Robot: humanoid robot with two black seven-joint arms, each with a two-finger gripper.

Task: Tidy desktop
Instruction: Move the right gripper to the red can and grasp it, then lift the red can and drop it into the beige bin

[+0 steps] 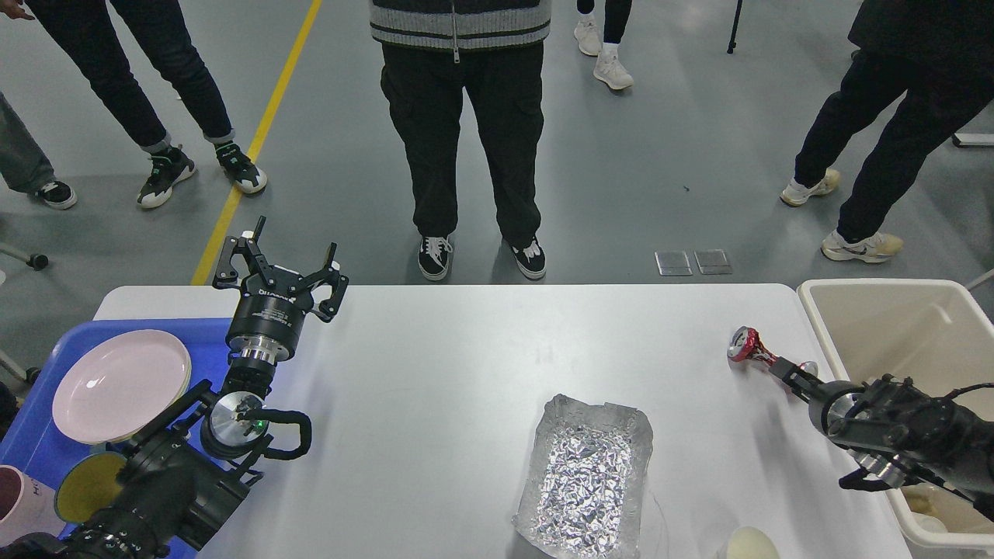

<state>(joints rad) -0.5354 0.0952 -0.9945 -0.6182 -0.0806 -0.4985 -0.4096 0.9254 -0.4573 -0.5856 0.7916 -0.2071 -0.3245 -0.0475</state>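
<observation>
At bench [466, 365] right edge, you're reaching right pincer [786, 371] onto crushed red can [749, 347]; jaw state unclear. Left pincer [279, 268] idling wide. Next: grip, bin [877, 310] it.

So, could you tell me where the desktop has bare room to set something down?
The widest bare patch of the desktop lies between the left gripper and the foil tray, reaching the far edge. Another runs near-left of the tray. The right end is crowded: crushed can, right gripper, beige bin.
</observation>
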